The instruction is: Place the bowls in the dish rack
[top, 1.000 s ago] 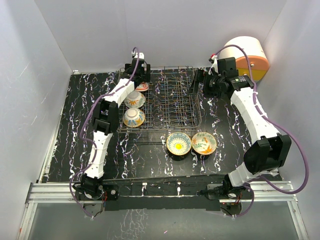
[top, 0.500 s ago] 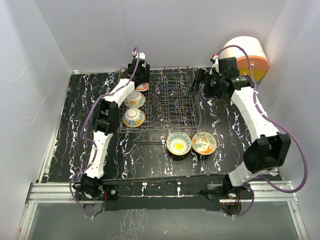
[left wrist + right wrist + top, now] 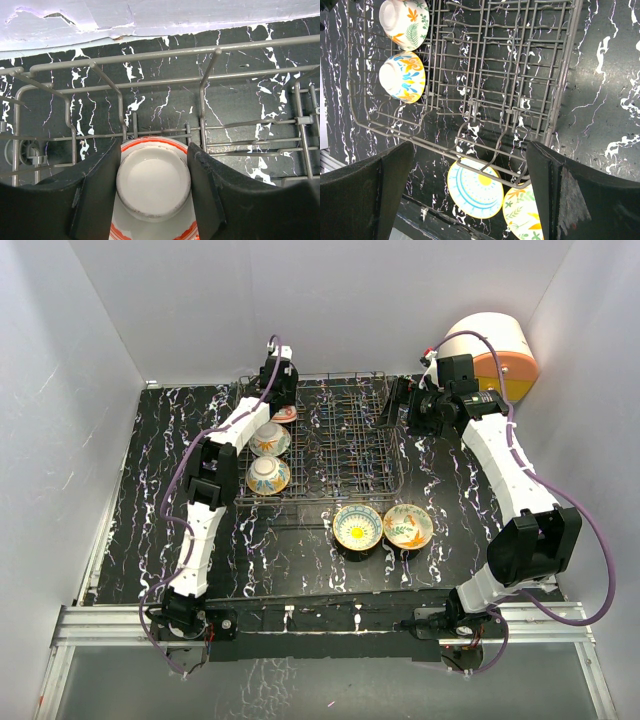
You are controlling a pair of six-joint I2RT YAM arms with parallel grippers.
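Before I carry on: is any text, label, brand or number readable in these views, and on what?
None can be read. The bowls carry only painted flowers. The rack and drawer unit show no label. No marking can be made out on the arms.

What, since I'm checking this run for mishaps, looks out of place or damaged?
Nothing spilled or broken. Three bowls sit in the rack, the red bowl in the left gripper; two stand upright on the table. One oddity: the wall's lower edge behind the rack looks torn.
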